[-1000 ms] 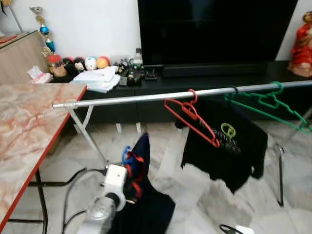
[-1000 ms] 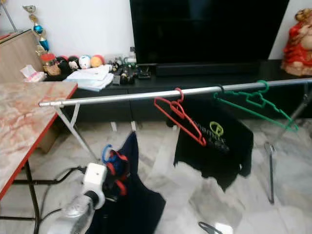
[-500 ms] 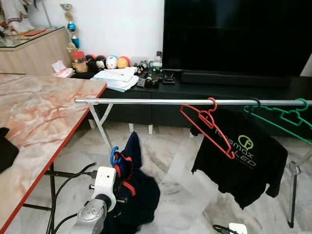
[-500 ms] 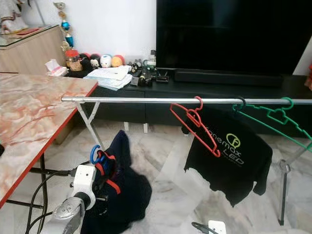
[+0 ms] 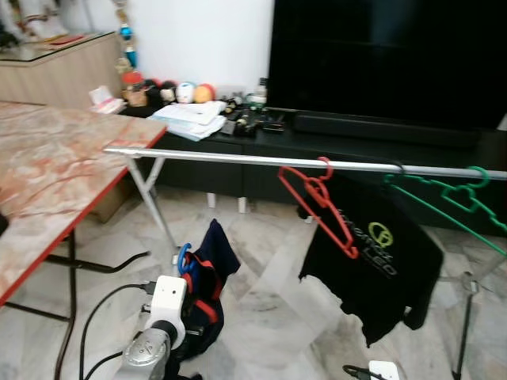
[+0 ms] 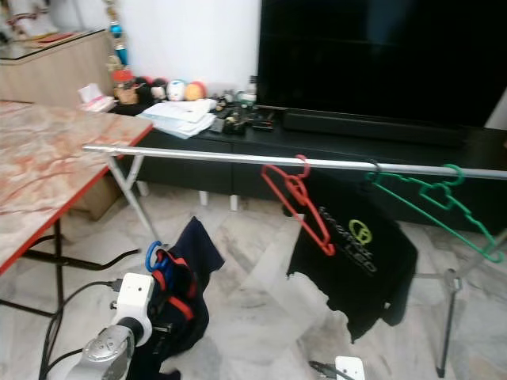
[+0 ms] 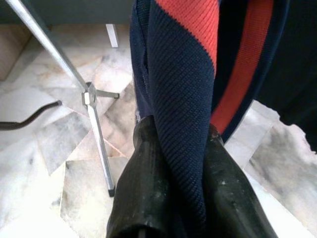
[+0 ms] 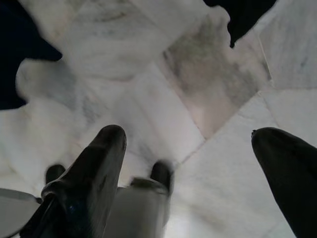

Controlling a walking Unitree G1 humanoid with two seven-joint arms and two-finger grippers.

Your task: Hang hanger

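Below the silver rail (image 5: 238, 159), left gripper (image 7: 181, 163) jaws pinching a navy-and-red garment (image 5: 207, 273); right gripper (image 8: 193, 163) jaws spread.

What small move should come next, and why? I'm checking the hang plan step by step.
Probably raise the left gripper toward the bare stretch of rail left of the red hanger. It is shut on the navy garment with its blue hanger, held well above the floor, well below the rail.
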